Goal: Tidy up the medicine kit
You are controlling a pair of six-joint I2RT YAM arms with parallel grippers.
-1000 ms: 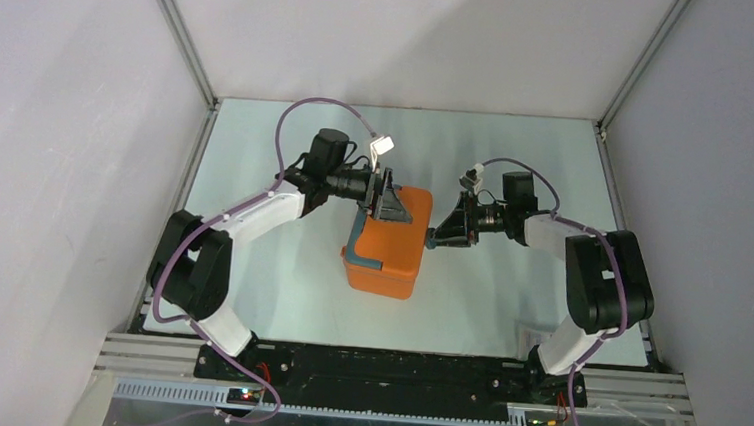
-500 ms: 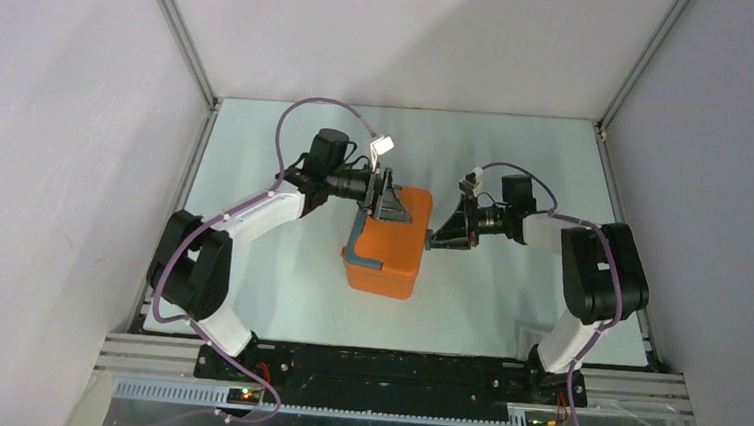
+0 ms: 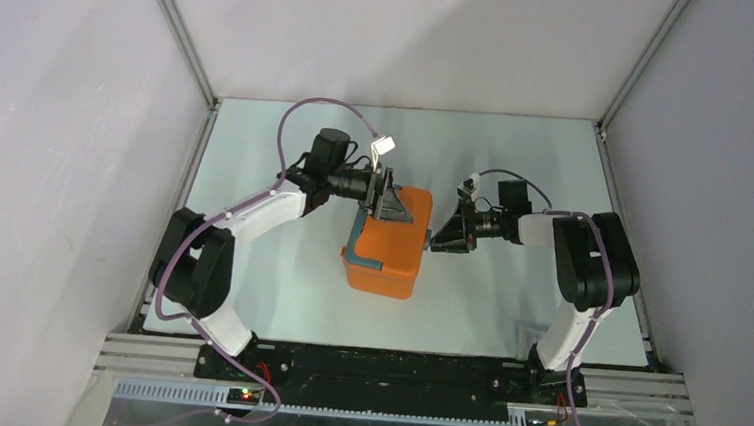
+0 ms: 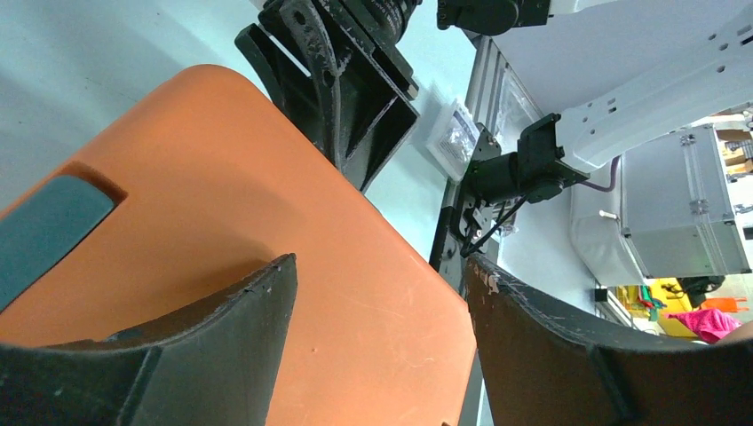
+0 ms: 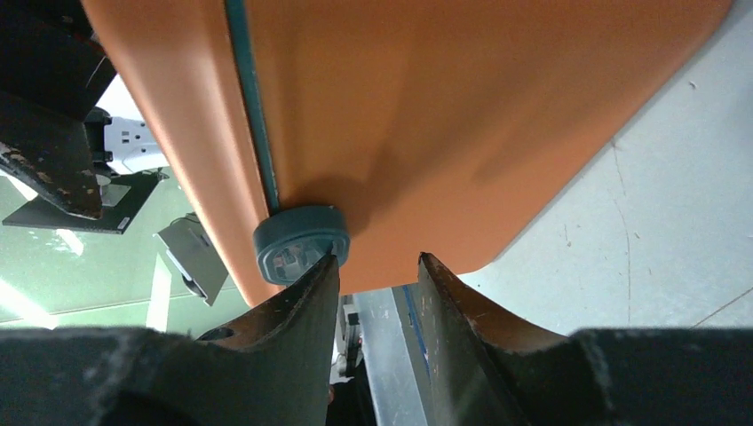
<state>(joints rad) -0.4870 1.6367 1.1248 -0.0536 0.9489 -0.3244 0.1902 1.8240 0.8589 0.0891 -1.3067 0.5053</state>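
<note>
The medicine kit is an orange box lying shut in the middle of the table, with a teal strip along its left edge. My left gripper rests open over the kit's far lid; in the left wrist view the orange lid fills the gap between the fingers. My right gripper is at the kit's right side. In the right wrist view its jaws are a little apart and empty. The left fingertip touches the round teal latch on the kit's seam.
White walls and metal frame rails enclose the pale green table. A small clear packet lies near the right arm's base. The right arm's black gripper body shows beyond the kit in the left wrist view.
My right arm has lowered its gripper a little. The left arm and the kit have not visibly moved.
</note>
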